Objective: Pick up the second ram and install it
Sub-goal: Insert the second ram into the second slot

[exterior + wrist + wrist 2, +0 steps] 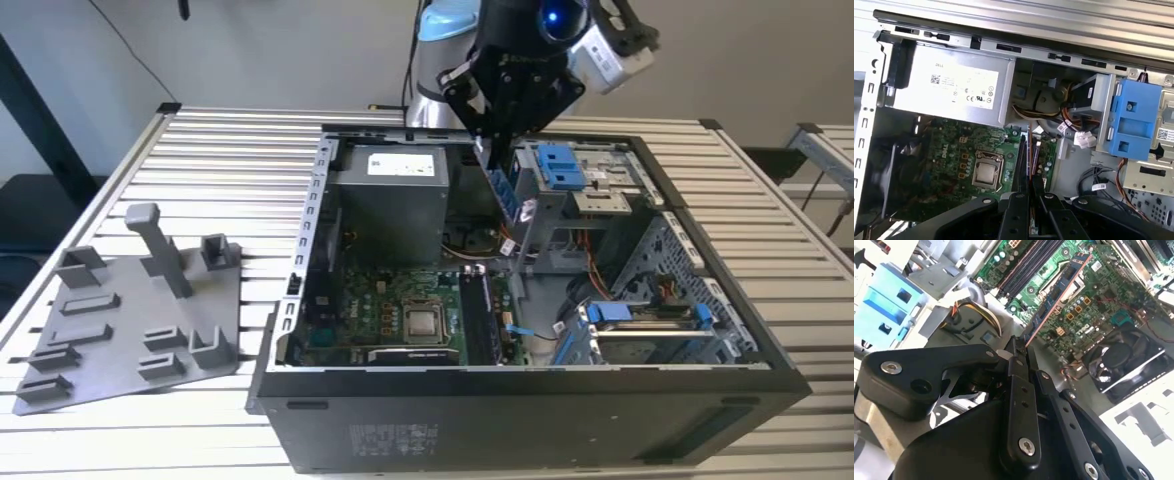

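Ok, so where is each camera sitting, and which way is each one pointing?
Exterior view: off the arm, looking down over the slatted table into the open computer case; the gripper shows, holding the second ram.
Second wrist view: on the wrist, looking along the gripper and ram toward the motherboard.
First wrist view: on the wrist, looking past the gripper at the power supply and motherboard.
Shared: both wrist views show gripper and motherboard.

In the second wrist view, the end of the second ram (1054, 300) nearest the gripper (1021, 347) is hidden, pinched between its black fingers (1019, 390). In the exterior view, the arm (521, 40) above the gripper is cut off by the picture's top edge. The slots (478, 320) below the gripper are too small to tell apart.
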{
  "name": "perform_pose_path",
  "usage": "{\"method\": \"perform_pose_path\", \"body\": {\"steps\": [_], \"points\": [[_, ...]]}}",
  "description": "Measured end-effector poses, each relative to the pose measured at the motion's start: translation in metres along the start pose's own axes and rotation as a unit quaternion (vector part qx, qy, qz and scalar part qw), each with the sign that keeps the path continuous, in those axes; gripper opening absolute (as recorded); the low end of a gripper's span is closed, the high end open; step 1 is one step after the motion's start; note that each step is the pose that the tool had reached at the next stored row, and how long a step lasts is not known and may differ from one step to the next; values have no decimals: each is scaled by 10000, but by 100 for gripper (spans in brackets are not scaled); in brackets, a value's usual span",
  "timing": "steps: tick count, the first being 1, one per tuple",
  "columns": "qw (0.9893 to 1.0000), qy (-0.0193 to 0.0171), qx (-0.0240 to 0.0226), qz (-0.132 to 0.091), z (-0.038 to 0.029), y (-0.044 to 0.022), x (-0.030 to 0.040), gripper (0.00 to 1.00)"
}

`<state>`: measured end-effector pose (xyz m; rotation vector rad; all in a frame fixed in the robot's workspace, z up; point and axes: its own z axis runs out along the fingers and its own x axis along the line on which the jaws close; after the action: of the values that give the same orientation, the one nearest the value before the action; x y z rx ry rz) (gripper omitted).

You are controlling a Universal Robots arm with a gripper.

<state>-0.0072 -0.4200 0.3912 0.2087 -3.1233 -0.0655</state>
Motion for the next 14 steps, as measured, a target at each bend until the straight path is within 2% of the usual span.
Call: {"method": "perform_pose_path", "body": {"steps": [6,14], "points": [[9995,-13,-2,312,24,-2,-11,14],[9979,-27,-4,645,40,-7,-37,14]]}}
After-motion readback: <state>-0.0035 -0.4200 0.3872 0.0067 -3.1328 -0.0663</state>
